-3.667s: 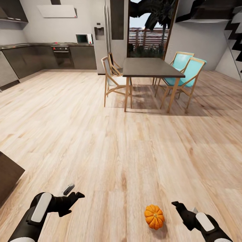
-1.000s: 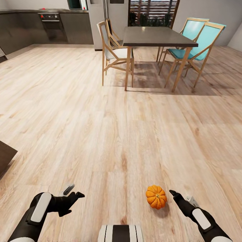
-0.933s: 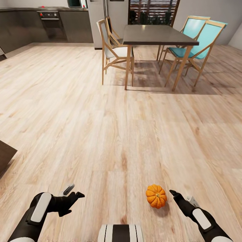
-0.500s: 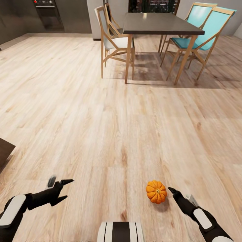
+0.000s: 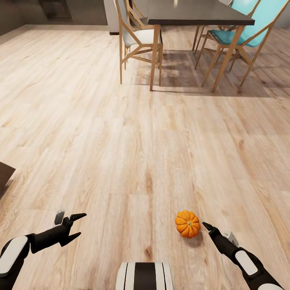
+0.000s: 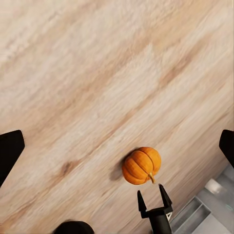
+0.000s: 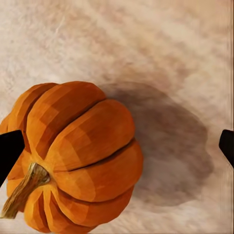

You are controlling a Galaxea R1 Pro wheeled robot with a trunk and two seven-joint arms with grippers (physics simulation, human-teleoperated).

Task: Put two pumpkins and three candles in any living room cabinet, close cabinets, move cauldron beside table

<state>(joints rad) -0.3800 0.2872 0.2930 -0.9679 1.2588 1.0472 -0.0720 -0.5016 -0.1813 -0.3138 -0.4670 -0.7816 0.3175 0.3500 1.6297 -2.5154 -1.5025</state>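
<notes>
One orange ribbed pumpkin (image 5: 187, 224) lies on the wooden floor in the head view, just ahead of me on the right. My right gripper (image 5: 218, 230) is open right beside it, low over the floor. In the right wrist view the pumpkin (image 7: 78, 156) sits upright, off towards one fingertip (image 7: 9, 151) of the open right gripper (image 7: 118, 148). My left gripper (image 5: 71, 218) is open and empty, well to the pumpkin's left. The left wrist view holds the pumpkin (image 6: 141, 165) and the right gripper (image 6: 152, 201). The cabinet's dark-brown corner (image 5: 5, 175) pokes in at the left. Candles and cauldron are out of view.
A dark dining table (image 5: 197, 16) with wooden legs stands ahead. A white-seated chair (image 5: 137, 38) is on its left and turquoise chairs (image 5: 249, 30) on its right. Open wooden floor (image 5: 121, 133) lies between it and me. My base (image 5: 143, 277) shows at the bottom.
The camera has tilted down, so the table sits higher in the picture. My left arm has swung out to the left. My right gripper has stretched closer to the pumpkin, which stays put.
</notes>
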